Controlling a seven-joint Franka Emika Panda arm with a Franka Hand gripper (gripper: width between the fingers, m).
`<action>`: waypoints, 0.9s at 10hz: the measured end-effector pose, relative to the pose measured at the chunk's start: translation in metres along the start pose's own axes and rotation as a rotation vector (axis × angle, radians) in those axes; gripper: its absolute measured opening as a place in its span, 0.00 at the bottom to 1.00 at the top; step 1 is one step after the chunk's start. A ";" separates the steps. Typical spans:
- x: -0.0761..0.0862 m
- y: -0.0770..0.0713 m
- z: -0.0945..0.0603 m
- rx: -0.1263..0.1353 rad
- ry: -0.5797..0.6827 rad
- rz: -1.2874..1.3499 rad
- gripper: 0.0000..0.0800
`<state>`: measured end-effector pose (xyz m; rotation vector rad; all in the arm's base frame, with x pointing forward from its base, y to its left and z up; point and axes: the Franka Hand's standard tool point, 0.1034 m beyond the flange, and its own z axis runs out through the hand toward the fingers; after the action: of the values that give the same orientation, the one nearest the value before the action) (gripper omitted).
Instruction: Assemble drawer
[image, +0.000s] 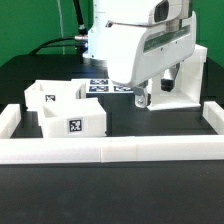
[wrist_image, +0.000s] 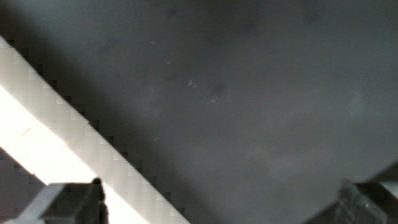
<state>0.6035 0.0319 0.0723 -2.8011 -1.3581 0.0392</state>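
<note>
The tall white housing (image: 186, 82) stands on the black table at the exterior view's right, its open side facing the front. Two open-topped white trays sit at the left: one further back (image: 52, 96) and one nearer with a square tag on its front (image: 76, 121). My gripper (image: 141, 99) hangs low over the table just in front of the housing, apart from both trays. In the wrist view the gripper (wrist_image: 222, 206) is open: the two dark fingertips (wrist_image: 68, 204) stand far apart with bare table and part of a white band between them. It holds nothing.
A long low white border wall (image: 110, 150) runs along the front and up both sides. The marker board (image: 100, 86) lies flat behind the trays. A white band (wrist_image: 54, 125) crosses the wrist view diagonally; I cannot tell what it belongs to.
</note>
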 end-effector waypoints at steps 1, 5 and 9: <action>0.000 0.000 0.000 0.006 0.006 0.013 0.81; 0.001 -0.001 -0.001 0.005 0.007 0.022 0.81; 0.006 -0.030 -0.038 -0.019 0.014 0.107 0.81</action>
<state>0.5849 0.0547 0.1113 -2.8809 -1.2115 0.0091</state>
